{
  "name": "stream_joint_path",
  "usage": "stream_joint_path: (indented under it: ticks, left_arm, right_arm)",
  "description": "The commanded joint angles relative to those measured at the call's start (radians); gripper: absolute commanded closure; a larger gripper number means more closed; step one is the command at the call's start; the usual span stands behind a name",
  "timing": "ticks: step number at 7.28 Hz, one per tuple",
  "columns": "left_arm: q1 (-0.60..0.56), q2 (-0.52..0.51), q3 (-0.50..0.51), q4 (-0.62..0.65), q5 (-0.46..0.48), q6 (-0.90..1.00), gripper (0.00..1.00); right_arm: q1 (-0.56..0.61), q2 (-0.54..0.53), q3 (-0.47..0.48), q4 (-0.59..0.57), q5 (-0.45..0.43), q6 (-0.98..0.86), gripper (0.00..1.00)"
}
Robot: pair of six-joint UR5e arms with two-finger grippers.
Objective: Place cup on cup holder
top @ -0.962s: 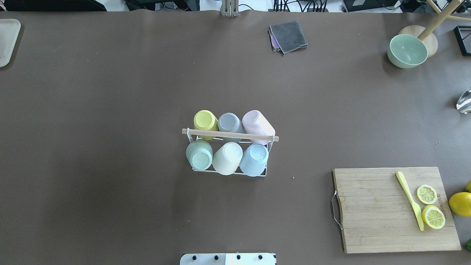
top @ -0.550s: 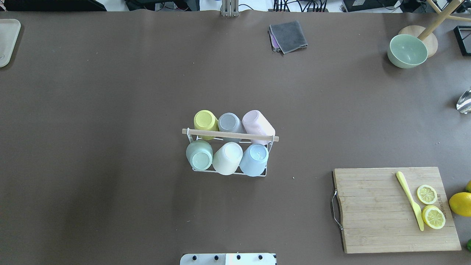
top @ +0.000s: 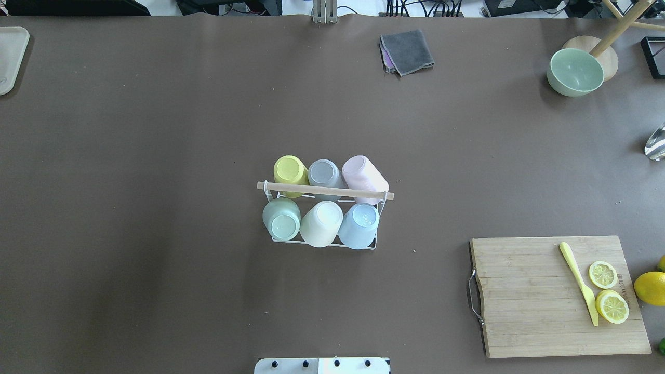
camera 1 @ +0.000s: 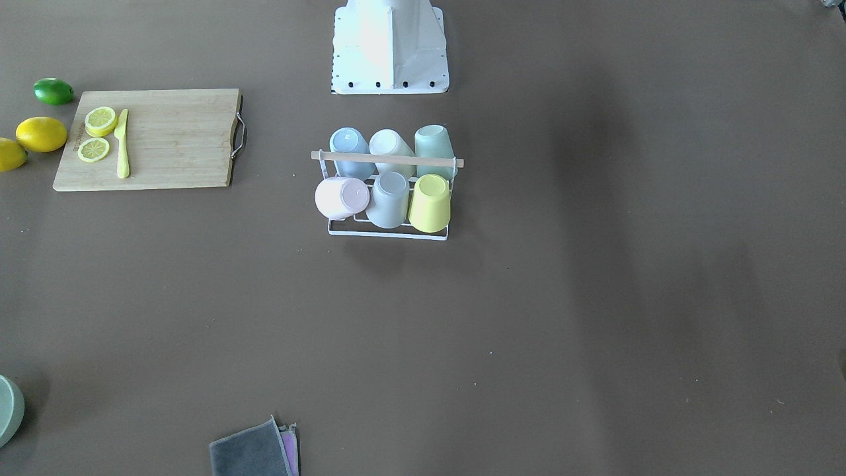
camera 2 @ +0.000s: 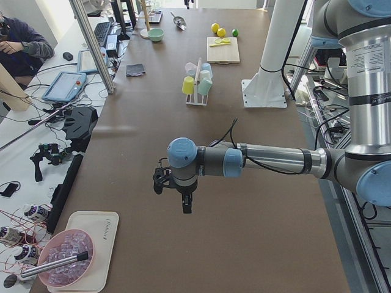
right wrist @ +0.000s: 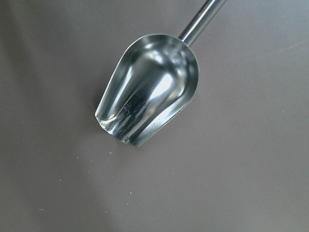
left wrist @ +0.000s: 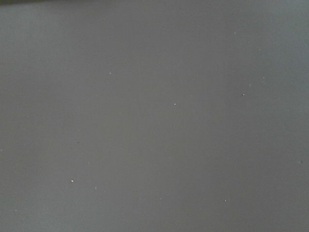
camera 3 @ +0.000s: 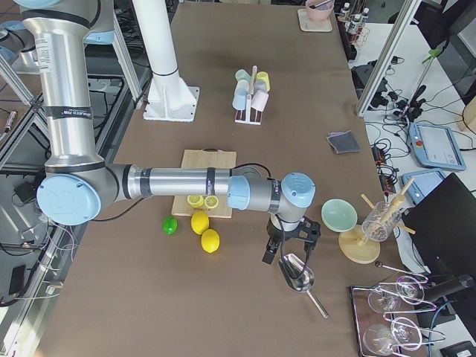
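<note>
The cup holder [top: 324,190] is a white wire rack with a wooden rod, mid-table; it also shows in the front view [camera 1: 386,159]. Several upturned cups sit on its prongs: yellow [top: 290,170], grey [top: 324,173], pink [top: 363,176], green [top: 281,219], white [top: 321,223] and blue [top: 358,225]. No cup lies loose on the table. My left gripper [camera 2: 183,201] hovers over bare table far from the rack; I cannot tell if it is open. My right gripper [camera 3: 287,256] hangs over a metal scoop [right wrist: 149,92] at the other table end; it is open.
A cutting board [top: 558,296] with lemon slices and a yellow knife lies at the right front, with lemons beside it. A green bowl [top: 574,71], a grey cloth [top: 407,51] and a tray [top: 10,57] lie along the far side. The robot base [top: 322,365] stands just in front of the rack.
</note>
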Motion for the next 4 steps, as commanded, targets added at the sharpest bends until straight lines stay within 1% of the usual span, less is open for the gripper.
stream_joint_path:
  ticks: [1, 3, 4]
  left_arm:
    - [-0.003, -0.002, -0.006, 0.041, 0.005, 0.047, 0.02]
    - [-0.004, -0.003, -0.002, 0.041, 0.019, 0.176, 0.02]
    - [-0.004, -0.014, -0.005, 0.037, 0.048, 0.213, 0.02]
  right_arm:
    - [0.0, 0.0, 0.0, 0.001, 0.0, 0.0, 0.0]
    - [-0.005, -0.001, -0.011, 0.001, -0.006, 0.0, 0.0]
    - [-0.005, -0.003, -0.007, 0.001, -0.003, 0.001, 0.0]
